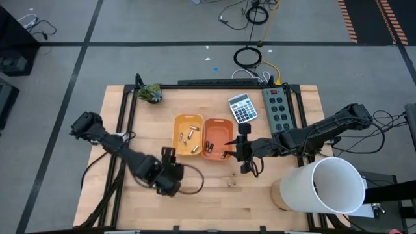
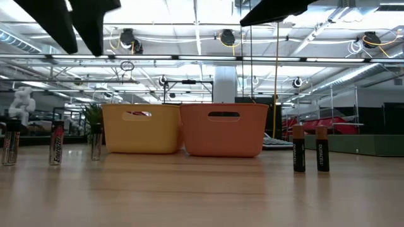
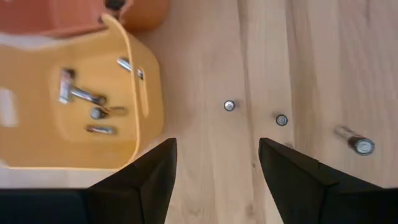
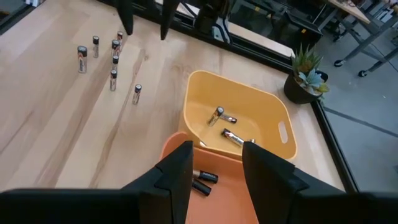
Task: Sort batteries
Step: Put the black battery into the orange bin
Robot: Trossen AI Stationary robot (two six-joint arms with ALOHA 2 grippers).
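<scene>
Looking straight down from the high view, the yellow tray (image 1: 187, 134) and the orange tray (image 1: 218, 138) sit side by side mid-table (image 1: 214, 195), pale batteries (image 1: 188, 136) lying loose in the yellow one and dark ones in the orange; the left end effector (image 1: 170, 173) hangs over bare wood near the yellow tray's front corner, and the right end effector (image 1: 243, 156) hovers at the orange tray's edge. The low view shows upright cells on the table: two dark copper-topped batteries (image 2: 310, 148) just beside each other at one side, silvery ones (image 2: 55, 144) at the other. These are small, hard, smooth cylinders, light but likely to roll or topple, so I judge a pinch across the middle of the body safest. In the left wrist view the left end effector (image 3: 217, 163) is spread wide and empty above standing batteries (image 3: 229, 106) beside the yellow tray (image 3: 148, 93). In the right wrist view the right end effector (image 4: 217, 158) is parted, holding nothing, over the orange tray (image 4: 217, 186) where dark cells (image 4: 204, 177) lie, with a cluster of standing batteries (image 4: 114, 78) well apart on the wood.
</scene>
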